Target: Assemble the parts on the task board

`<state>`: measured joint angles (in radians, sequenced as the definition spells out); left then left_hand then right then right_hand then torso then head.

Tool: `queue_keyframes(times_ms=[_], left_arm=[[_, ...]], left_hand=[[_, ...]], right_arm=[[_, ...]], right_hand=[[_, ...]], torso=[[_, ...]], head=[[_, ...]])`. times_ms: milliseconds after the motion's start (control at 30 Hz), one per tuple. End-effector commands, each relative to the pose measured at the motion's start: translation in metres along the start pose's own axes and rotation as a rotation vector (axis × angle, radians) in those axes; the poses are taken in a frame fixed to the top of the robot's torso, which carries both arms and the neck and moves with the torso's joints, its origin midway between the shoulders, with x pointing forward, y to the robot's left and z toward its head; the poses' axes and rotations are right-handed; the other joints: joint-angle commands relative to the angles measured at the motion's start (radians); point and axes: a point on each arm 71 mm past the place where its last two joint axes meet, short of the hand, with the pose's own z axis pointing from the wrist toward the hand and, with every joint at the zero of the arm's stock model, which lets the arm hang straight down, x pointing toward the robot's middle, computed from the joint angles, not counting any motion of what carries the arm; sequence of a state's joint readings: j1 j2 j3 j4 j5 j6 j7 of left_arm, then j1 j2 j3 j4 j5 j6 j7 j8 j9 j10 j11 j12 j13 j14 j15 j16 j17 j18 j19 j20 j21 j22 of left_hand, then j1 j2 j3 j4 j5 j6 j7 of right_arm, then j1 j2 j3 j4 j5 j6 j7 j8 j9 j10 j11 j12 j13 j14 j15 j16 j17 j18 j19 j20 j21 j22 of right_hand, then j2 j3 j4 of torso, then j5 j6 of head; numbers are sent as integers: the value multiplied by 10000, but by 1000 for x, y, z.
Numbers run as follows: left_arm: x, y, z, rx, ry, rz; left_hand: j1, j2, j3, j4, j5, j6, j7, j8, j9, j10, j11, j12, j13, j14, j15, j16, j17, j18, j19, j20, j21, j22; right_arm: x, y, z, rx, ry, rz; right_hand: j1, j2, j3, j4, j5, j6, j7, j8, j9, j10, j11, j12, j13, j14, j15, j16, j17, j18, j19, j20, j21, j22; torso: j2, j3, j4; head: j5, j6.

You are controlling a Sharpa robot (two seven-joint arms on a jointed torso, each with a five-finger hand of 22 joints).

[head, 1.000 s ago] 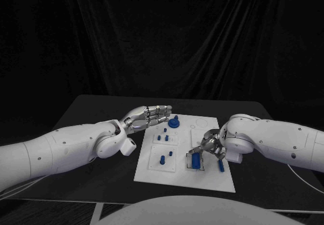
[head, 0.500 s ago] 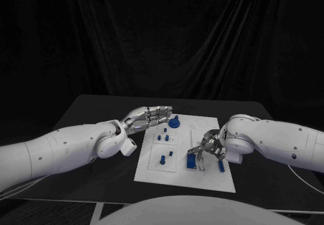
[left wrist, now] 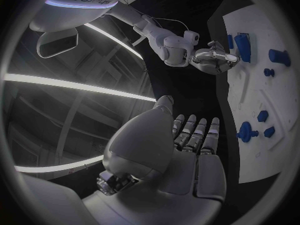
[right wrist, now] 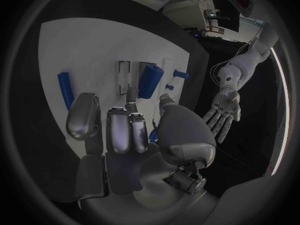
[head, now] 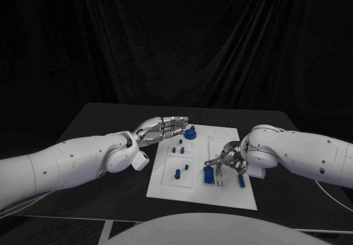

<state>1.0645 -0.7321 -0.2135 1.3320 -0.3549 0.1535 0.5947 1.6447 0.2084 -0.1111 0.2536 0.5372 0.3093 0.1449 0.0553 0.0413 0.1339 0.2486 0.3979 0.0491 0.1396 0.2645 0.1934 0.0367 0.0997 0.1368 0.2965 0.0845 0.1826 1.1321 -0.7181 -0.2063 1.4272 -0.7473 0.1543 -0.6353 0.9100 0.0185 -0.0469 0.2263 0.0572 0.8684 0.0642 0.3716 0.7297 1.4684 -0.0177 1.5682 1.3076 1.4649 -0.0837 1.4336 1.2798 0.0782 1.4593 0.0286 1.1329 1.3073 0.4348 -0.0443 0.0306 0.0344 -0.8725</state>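
Task board [head: 202, 190] lies mid-counter; on it, beneath the right robot hand [head: 226, 162], rests a blue block [head: 210, 175], nothing gripped, fingers apart. Judged best: press it squarely down. Left robot hand [head: 161, 127] hovers open beside the board

one readable mark: the brand word "sharpa", seen upside down in the left wrist view, printed in dark letters on the white arm shell [left wrist: 94, 0]. no legible text, numbers or labels on the task board [head: 229, 195] or parts.
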Motion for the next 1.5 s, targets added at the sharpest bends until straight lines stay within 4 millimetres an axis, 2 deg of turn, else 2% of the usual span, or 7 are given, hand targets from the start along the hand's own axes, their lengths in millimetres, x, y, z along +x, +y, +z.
queue_keyframes(times_ms=[33, 267, 567, 733, 967, 1200, 1500], left_arm=[[2, 0, 0, 119, 90, -130], [1, 0, -1, 104, 54, -121], [0, -1, -2, 195, -3, -96], [-1, -1, -4, 267, -67, -67], [-2, -2, -5, 309, -92, -57], [-2, -1, -6, 301, -96, -65], [0, -1, -5, 295, -28, -116]], left_hand=[[77, 1, 62, -17, 33, -43, 241, 41, -14, -94, 8, -37, -10, -1, 82, 43, 9, -138, -55, -23, -40, -6], [87, 0, 79, -29, 42, -33, 243, 43, -12, -94, 8, -31, -9, 2, 85, 49, 10, -140, -45, -23, -34, 7], [123, -11, 146, -78, 68, 17, 263, 60, -5, -74, -4, 15, -1, 19, 80, 77, 15, -136, 42, -26, 20, 99], [144, -32, 226, -124, 83, 91, 292, 84, 4, -17, 7, 99, 10, 96, 50, 168, 30, -119, 131, -29, 75, 169], [153, -36, 258, -141, 96, 88, 297, 87, 3, -4, 11, 112, 11, 120, 47, 196, 34, -112, 158, -30, 92, 190], [169, -46, 301, -169, 122, 96, 269, 89, 3, 5, 44, 119, 10, 126, 45, 205, 33, -106, 188, -29, 110, 209], [189, -50, 351, -202, 181, 94, 260, 89, 1, 1, 55, 110, 7, 124, 46, 208, 31, -105, 197, -30, 116, 207]], right_arm=[[0, -3, -1, 30, -207, 217], [0, -9, -11, -607, -610, 585], [-1, -2, -46, -3752, -2817, -79], [7, -5, -67, -5652, -5192, -1866], [37, -20, -70, -7145, -6769, -3675], [64, -29, -56, -7400, -6942, -4629], [74, -33, -42, -6800, -6938, -5038]], right_hand=[[-114, 13, -9, 72, -33, -54, -1, 58, -9, 1024, 49, 26, 2631, 527, 50, -7, -1, 62, 19, 22, -29, 1493], [164, 65, -176, 69, 505, -65, -13, 150, -36, 1024, 32, 26, 2631, 553, 37, 55, 116, 54, 48, 6, 11, 1514], [2478, 168, 331, -1346, 4150, -972, 108, 248, -203, 1024, 102, 26, 2631, 683, 69, 444, 802, -79, 242, 2, 743, 1706], [3229, 50, 402, -1691, 2700, -1543, 259, 236, -516, 1024, 122, 26, 2631, 681, 113, 499, 879, -130, 283, 63, 1043, 1772], [3787, -84, 270, -1749, 2320, -1573, 192, 713, -548, 1024, 60, 26, 2631, 677, 70, 518, 911, -140, 261, 33, 1146, 1793], [4291, -181, -217, -1224, 2529, -3552, 265, 2692, 294, 1024, 113, 26, 2631, 669, 106, 522, 911, -139, 211, 56, 1180, 1784], [4553, -267, -465, -847, 2160, -4089, 216, 4158, 639, 1024, 94, 26, 2631, 668, 91, 519, 911, -119, 173, 53, 1105, 1757]], torso=[[1, 2, 1], [2, 0, 1], [-3, 3, 0], [-2, 5, -2], [3, 1, 7], [4, 3, -5], [-3, 6, -17]], head=[[25, -2], [53, -2], [101, -2], [145, -2], [46, -2], [41, -2], [82, -2]])
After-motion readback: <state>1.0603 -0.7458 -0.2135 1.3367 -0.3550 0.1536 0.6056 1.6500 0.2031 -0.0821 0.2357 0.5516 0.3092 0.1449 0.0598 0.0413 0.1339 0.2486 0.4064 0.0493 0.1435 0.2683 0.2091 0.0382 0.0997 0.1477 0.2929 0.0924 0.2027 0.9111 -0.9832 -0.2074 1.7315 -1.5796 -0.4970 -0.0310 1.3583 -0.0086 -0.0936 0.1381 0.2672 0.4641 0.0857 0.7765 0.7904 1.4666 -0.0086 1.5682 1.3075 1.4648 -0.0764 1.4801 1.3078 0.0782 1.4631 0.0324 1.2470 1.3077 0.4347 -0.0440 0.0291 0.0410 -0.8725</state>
